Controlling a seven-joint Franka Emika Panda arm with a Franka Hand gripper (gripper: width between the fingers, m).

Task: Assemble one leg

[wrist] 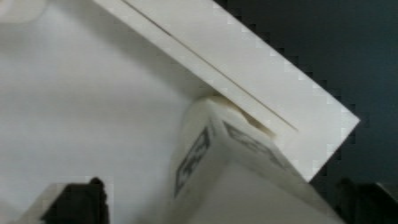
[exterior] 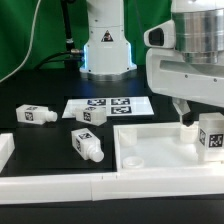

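A white square tabletop (exterior: 150, 150) lies flat at the front of the exterior view. One white leg (exterior: 210, 136) with marker tags stands at its right corner. My gripper (exterior: 195, 118) hangs over this leg. In the wrist view the leg (wrist: 240, 165) sits between my two dark fingertips (wrist: 80, 203), with a gap on one side, next to the tabletop's edge (wrist: 231, 75). The jaws stand open around the leg. Three more tagged legs lie on the black table: one at the left (exterior: 35, 115), one in the middle (exterior: 91, 113), one nearer the front (exterior: 87, 144).
The marker board (exterior: 108, 104) lies behind the tabletop. The robot's white base (exterior: 106, 45) stands at the back. A white part (exterior: 5, 150) shows at the left edge. A green curtain closes the back.
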